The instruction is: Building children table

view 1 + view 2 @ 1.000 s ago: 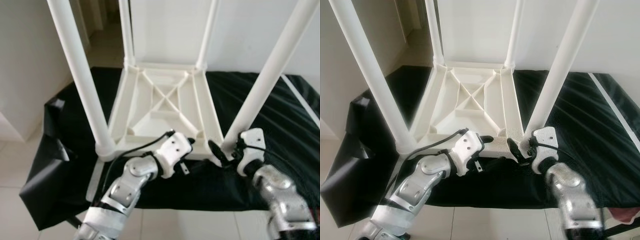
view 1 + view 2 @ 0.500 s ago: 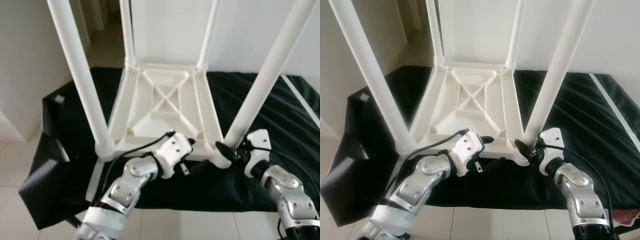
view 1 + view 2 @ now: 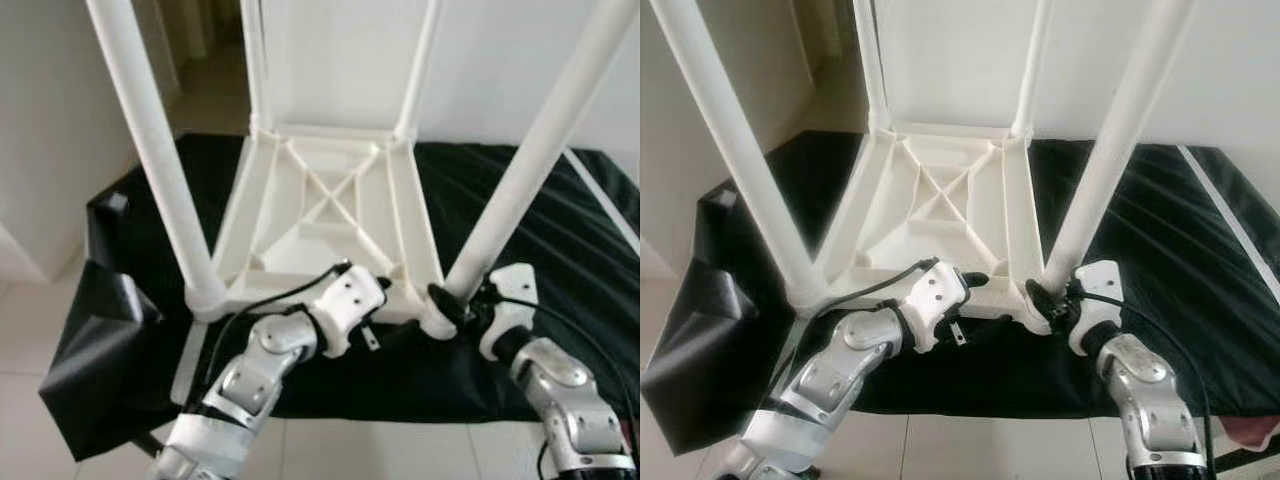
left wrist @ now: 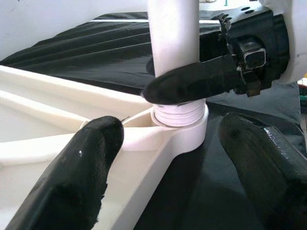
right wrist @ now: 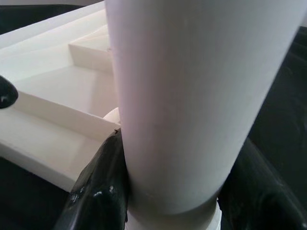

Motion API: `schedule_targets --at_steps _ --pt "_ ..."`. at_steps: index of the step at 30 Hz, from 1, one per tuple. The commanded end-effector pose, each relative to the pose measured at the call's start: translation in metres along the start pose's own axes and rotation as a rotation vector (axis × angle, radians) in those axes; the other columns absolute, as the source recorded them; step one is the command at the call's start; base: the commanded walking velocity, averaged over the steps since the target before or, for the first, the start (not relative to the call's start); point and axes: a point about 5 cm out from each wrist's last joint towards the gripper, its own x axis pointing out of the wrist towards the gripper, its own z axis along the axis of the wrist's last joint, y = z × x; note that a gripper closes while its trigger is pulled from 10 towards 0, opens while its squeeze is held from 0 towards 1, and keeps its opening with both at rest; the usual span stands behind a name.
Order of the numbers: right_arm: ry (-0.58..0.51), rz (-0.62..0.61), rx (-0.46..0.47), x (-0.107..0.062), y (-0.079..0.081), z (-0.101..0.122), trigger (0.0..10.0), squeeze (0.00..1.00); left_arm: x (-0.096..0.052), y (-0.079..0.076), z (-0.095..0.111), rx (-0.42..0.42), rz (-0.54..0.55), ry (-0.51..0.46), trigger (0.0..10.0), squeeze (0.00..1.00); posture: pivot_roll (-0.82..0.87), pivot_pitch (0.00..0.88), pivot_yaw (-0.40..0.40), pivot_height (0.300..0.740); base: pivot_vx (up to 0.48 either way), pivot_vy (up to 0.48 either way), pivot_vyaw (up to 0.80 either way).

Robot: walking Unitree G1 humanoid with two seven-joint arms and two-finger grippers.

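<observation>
A white children's table [image 3: 330, 215] lies upside down on a black cloth [image 3: 520, 200], its four legs pointing up. At its 5 o'clock corner, the right gripper [image 3: 1048, 300] pinches the base of the near right leg [image 3: 520, 180]. At 6 o'clock, the left gripper [image 4: 163, 172] sits at the near frame edge, fingers spread.

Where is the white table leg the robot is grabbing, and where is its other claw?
near right table leg [image 3: 1110, 170], right eye view: middle of the white tube.
right gripper [image 3: 1045, 297], right eye view: black fingers around that leg's base.
left gripper [image 3: 375, 287], left eye view: fingertips at the upside-down table's near edge.
</observation>
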Motion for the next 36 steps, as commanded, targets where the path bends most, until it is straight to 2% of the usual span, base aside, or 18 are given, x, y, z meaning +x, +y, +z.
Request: schedule_targets --at_steps 1,6,9,12,14,17,19,24,35,36 --pt "0.065 -0.052 0.011 0.001 0.006 -0.010 10.0 0.00 0.000 -0.003 -0.001 0.001 -0.026 0.003 10.0 0.00 -0.01 0.000 -0.033 0.740 0.000 0.000 0.00" --pt "0.087 -0.133 0.063 0.004 0.011 -0.011 10.0 0.00 0.000 -0.003 -0.001 0.000 -0.027 0.003 10.0 0.00 -0.01 0.000 -0.035 0.740 0.000 0.000 0.00" --pt "0.123 -0.301 0.125 0.006 0.019 -0.016 10.0 0.00 -0.001 -0.005 -0.002 -0.003 -0.028 0.004 10.0 0.00 0.00 0.000 -0.040 0.740 0.000 0.000 0.00" --pt "0.135 -0.375 0.148 0.006 0.023 -0.018 10.0 0.00 -0.001 -0.005 -0.002 -0.004 -0.026 0.007 10.0 0.00 0.00 0.000 -0.043 0.740 0.000 0.000 0.00" --pt "0.147 -0.524 0.176 0.004 0.025 -0.022 10.0 0.00 -0.001 -0.004 -0.002 -0.004 -0.021 0.005 10.0 0.00 0.01 0.000 -0.045 0.740 0.000 0.000 0.00" --pt "0.152 -0.588 0.181 0.003 0.025 -0.023 10.0 0.00 -0.001 -0.004 -0.002 -0.004 -0.019 0.005 10.0 0.00 0.01 0.000 -0.045 0.740 0.000 0.000 0.00" --pt "0.160 -0.666 0.219 0.004 0.029 -0.024 10.0 0.00 -0.001 -0.004 -0.002 -0.003 -0.018 0.006 10.0 0.00 0.01 0.000 -0.045 0.740 0.000 0.000 0.00" --pt "0.160 -0.604 0.242 0.010 0.043 -0.020 10.0 0.00 -0.001 -0.004 -0.001 -0.001 -0.022 0.004 10.0 0.00 0.00 0.000 -0.043 0.740 0.000 0.000 0.00" --pt "0.165 -0.614 0.254 0.009 0.046 -0.020 10.0 0.00 0.000 -0.004 -0.001 -0.004 -0.020 0.003 10.0 0.00 0.01 0.000 -0.047 0.740 0.000 0.000 0.00" --pt "0.159 -0.610 0.250 0.009 0.046 -0.019 10.0 0.04 0.000 -0.004 -0.001 -0.006 -0.019 0.002 10.0 0.00 0.01 0.000 -0.047 0.740 0.000 0.000 0.00"
